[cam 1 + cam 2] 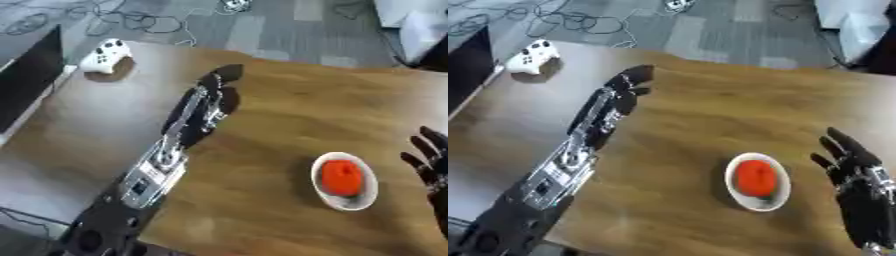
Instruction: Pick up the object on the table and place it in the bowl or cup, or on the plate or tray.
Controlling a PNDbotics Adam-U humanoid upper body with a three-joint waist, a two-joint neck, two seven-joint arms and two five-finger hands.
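The red ball [756, 178] sits in the white bowl [734, 187] on my counter [710, 100], so I judge the placing done. My left hand [623, 87] and right hand [855, 162] are both open, empty. Next: pull back clear.

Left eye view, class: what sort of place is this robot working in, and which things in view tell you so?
Probably a lab or office workspace. A wooden table stands on grey carpet tiles strewn with loose cables; a white game controller lies on it beside a dark monitor, and a white bowl holds a red object.
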